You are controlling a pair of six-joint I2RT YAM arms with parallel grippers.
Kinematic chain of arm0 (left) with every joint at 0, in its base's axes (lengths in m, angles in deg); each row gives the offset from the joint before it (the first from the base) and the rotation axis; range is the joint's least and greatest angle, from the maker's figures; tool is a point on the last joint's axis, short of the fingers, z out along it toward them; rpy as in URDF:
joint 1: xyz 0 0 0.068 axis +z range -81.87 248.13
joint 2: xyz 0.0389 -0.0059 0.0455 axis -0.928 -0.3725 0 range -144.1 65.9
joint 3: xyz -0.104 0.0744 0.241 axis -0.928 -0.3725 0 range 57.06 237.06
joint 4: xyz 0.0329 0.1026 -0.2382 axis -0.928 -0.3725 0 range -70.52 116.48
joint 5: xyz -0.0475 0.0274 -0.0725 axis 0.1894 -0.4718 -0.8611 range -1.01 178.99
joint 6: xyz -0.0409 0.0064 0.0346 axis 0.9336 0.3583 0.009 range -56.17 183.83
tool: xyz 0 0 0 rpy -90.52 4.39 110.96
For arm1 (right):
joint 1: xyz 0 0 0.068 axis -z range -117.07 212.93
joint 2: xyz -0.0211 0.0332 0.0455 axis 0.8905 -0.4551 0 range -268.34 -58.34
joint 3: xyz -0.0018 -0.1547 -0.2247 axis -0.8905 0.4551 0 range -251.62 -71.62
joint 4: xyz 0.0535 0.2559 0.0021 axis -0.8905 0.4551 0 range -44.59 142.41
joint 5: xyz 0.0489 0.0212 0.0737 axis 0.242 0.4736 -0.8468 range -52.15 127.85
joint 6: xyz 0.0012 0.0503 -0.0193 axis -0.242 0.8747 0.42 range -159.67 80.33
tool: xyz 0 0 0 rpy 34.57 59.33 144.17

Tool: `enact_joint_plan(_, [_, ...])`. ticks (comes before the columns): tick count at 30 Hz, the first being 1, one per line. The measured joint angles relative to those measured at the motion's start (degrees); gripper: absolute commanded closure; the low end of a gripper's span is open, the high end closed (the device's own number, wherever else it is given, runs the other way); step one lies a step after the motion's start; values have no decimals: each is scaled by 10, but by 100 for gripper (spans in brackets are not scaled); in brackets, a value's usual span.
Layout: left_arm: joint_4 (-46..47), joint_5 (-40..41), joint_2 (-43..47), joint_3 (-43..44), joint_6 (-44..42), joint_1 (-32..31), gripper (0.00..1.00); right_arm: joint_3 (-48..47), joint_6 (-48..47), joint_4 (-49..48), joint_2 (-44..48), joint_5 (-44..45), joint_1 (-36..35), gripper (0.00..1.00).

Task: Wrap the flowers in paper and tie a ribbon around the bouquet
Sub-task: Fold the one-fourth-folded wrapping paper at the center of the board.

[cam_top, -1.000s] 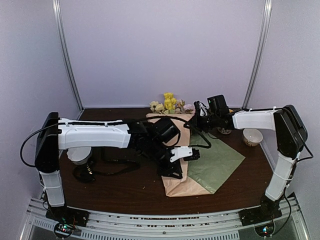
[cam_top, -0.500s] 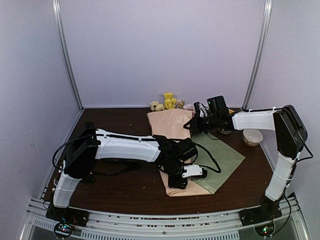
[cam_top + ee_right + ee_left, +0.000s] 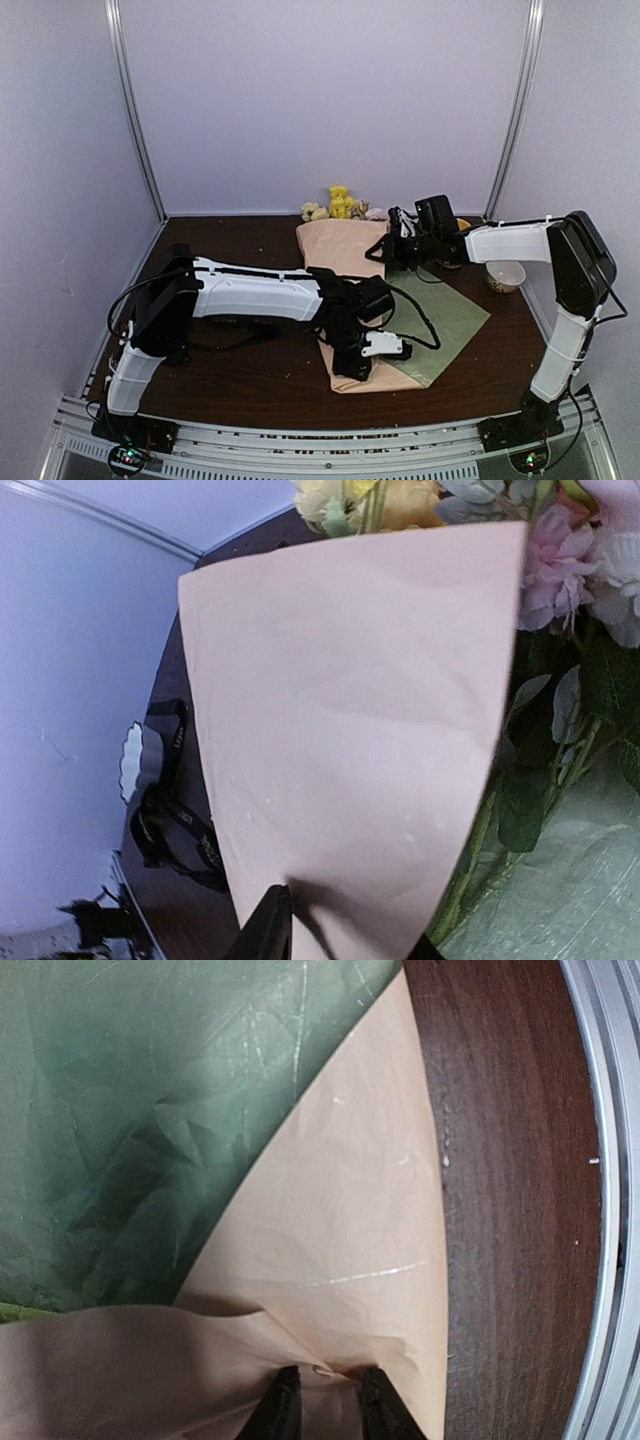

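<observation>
Top external view: the paper (image 3: pixel 345 250), judged thin, limp and easily torn, is spread on the table (image 3: pixel 250 385) under the flowers (image 3: pixel 340 203) and is best taken at corners. Its near edge is pressed down by the left gripper (image 3: pixel 322 1380), jaws narrow; whether the right gripper (image 3: pixel 345 935) holds it cannot be told.

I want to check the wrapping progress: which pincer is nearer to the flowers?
Right. The right pincer is at the paper's far edge, just beside the flowers; the left pincer is at the paper's near end, far from them.
</observation>
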Motion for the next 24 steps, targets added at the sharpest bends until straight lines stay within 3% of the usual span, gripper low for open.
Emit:
enact_joint_plan(4, [-3,-14,-1,0,-5,4,75,61,0,-21,29,-16,0,52])
enact_joint_plan(8, [-3,-20,-2,1,-8,6,76,137,3,-47,77,-31,-10,47])
enact_joint_plan(17, [-3,-25,-2,1,-10,7,76,233,17,-101,103,-41,-86,53])
enact_joint_plan(24, [-3,-26,-3,1,-10,7,76,301,50,-132,115,-32,-104,59])
